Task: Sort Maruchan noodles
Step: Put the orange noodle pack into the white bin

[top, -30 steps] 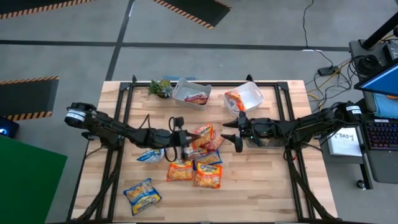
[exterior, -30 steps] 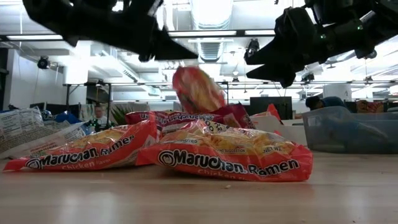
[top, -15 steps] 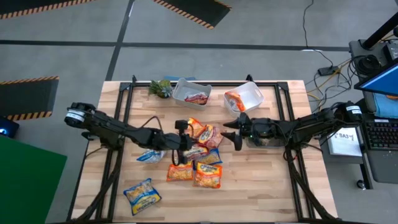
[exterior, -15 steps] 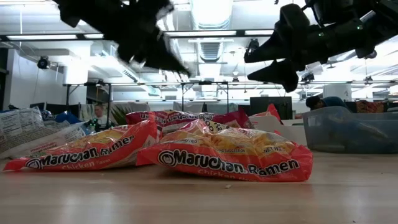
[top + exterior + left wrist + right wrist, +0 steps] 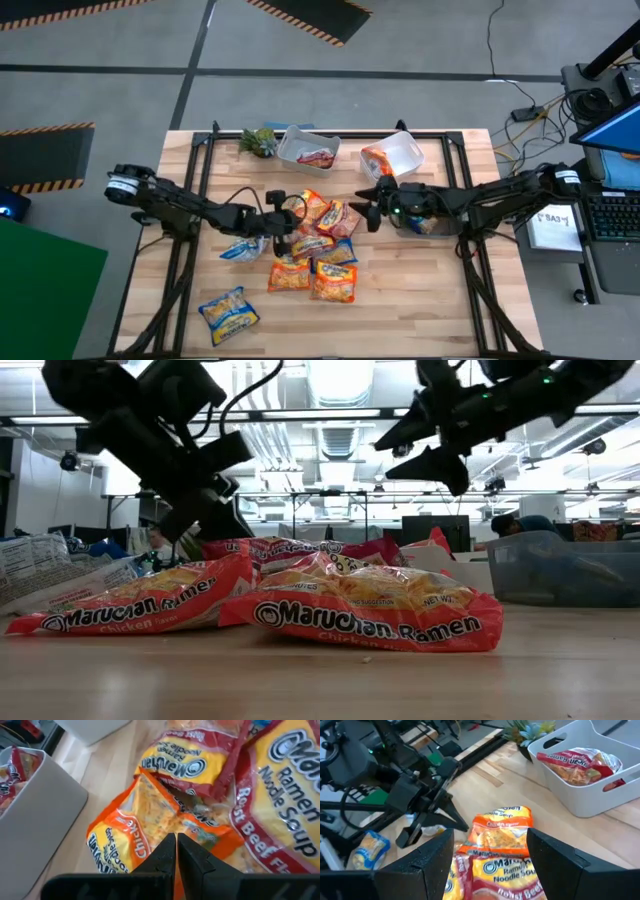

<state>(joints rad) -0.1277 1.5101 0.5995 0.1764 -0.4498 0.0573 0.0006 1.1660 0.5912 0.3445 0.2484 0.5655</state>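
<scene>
Glossy crinkly plastic packets [image 5: 370,605] (printed), matt wooden table [image 5: 420,300]

A heap of noodle packets [image 5: 318,245] lies in the middle of the table [image 5: 420,300], some overlapping. One packet [image 5: 229,312] lies well apart near the front left corner, and another [image 5: 241,249] just left of the heap. Along the far edge stand a plant [image 5: 258,141], then a tub [image 5: 307,147] to its right holding a packet [image 5: 316,158], then a second tub [image 5: 394,155] (tilted, a packet [image 5: 377,161] in it). The left gripper [image 5: 291,225] hangs at the heap's left side, the right gripper [image 5: 372,212] just beyond its right side.
</scene>
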